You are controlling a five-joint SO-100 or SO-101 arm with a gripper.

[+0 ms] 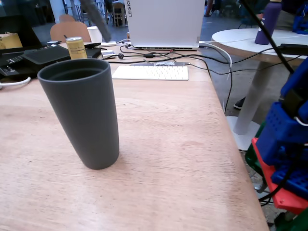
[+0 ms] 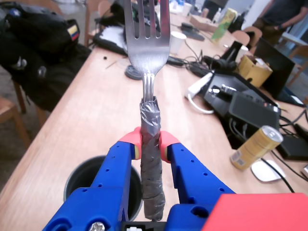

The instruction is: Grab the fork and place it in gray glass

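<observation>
In the wrist view my gripper (image 2: 150,144) is shut on the fork (image 2: 147,43), its red-tipped fingers (image 2: 130,142) pinching the grey wrapped handle. The silver tines point away from the camera over the wooden table. The open rim of the gray glass (image 2: 89,178) lies below, just left of the blue jaws. In the fixed view the gray glass (image 1: 82,115) stands upright on the table, left of centre. The gripper is out of that view; only the arm's blue and red parts (image 1: 288,144) show at the right edge. A blurred grey bar (image 1: 96,19) hangs at the top edge; I cannot tell what it is.
A yellow can (image 1: 77,47) stands behind the glass, with a white paper cup (image 1: 95,33), a white keyboard (image 1: 150,72), a laptop (image 1: 166,21) and black cables (image 1: 211,60) at the back. Black devices (image 2: 245,110) lie right of the gripper. The table's edge (image 1: 240,159) runs along the right.
</observation>
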